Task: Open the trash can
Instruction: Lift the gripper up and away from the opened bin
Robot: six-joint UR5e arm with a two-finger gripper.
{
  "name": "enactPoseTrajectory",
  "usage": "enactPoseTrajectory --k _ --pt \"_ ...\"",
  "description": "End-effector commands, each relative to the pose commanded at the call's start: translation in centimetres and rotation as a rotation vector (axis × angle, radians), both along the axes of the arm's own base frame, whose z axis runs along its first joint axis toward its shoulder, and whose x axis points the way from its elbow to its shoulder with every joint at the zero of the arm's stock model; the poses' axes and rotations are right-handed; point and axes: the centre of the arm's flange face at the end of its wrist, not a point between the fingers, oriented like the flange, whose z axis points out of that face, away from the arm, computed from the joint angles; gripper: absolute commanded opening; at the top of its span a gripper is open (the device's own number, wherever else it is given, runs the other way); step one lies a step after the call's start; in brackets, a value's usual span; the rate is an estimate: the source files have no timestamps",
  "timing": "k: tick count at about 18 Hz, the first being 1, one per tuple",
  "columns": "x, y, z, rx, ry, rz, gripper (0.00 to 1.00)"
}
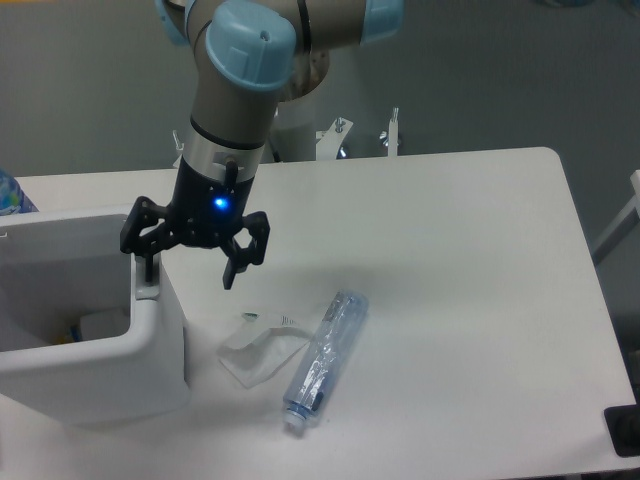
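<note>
**Bin open at the tabletop's left edge, fingers over the push tab**

A white tabletop [440,250] with rounded corners is seen from a fixed camera above, set against a dull grey floor and wall. At the left edge stands the large boxy white plastic trash can [150,370], partly cut off by the frame. Its interior is exposed: the flat lid is not seen over the opening, and pale items can be made out inside, too dim to name. The grey push tab [146,291] sits on the near right rim.

The bin is judged to be light, stiff and smooth-walled, likely to slide if pushed sideways. A downward press on the tab is the sensible point of contact, not a grip on the walls. From the open cavity, the task is judged done or nearly so.

The arm reaches down from the upper left, its wrist tilted, a blue light glowing on the black gripper [190,268]. The fingers are spread apart and clamp nothing. The left finger is at the tab; contact cannot be confirmed. The right one hangs over bare tabletop.

Just right of the bin lies a crumpled clear plastic wrapper [257,350], and beside it a crushed transparent plastic bottle [325,360] on its side.
</note>
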Motion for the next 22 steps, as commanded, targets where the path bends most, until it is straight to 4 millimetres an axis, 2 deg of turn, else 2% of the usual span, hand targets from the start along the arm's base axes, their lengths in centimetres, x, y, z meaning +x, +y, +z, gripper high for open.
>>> enactPoseTrajectory --k 4,9,12,15,22 --pt "-0.6 0.1 2.7 0.033 0.044 0.007 1.00" --pt "-6.0 -2.7 5.4 -0.116 0.366 0.046 1.00" --pt "-8.6 -4.4 5.6 -0.147 0.390 0.088 1.00" --pt "-11.5 -7.5 6.7 -0.169 0.428 0.124 1.00" --pt "-16.0 -11.6 5.4 -0.275 0.514 0.027 1.00"
